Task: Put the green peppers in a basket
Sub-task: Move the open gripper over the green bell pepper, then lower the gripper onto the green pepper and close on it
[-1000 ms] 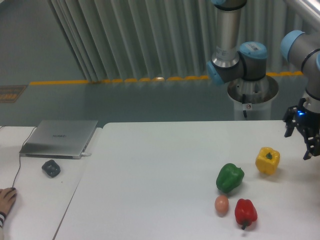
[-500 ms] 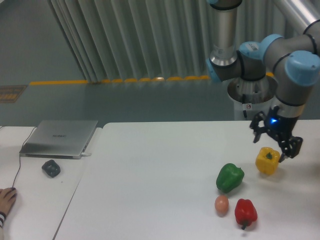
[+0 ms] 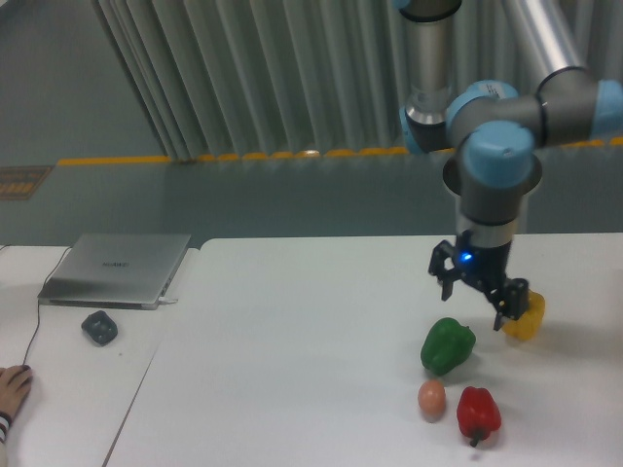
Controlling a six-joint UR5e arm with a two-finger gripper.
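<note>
Part of the yellow pepper (image 3: 527, 318) is hidden from us behind one finger of the gripper (image 3: 479, 300), which hangs just above and to the right of the green pepper (image 3: 448, 345). We see the two dark fingers spread wide apart with nothing between them. The arm's upper links run out of view at the top edge.

We find the green pepper lying on the white table (image 3: 292, 350), glossy and lobed, apart from its neighbours. Just below and to its left sits a small, smooth, tan egg-shaped thing (image 3: 431, 397); below and to its right lies the shiny red pepper (image 3: 478, 413), stem toward us. Left of the green pepper we see a broad stretch of bare tabletop. Far to its left, on a second surface, rest a flat silver laptop (image 3: 115, 269), closed, and a small dark lump (image 3: 99, 327) we cannot identify. A hand (image 3: 14, 388) is cut off by the left edge.
</note>
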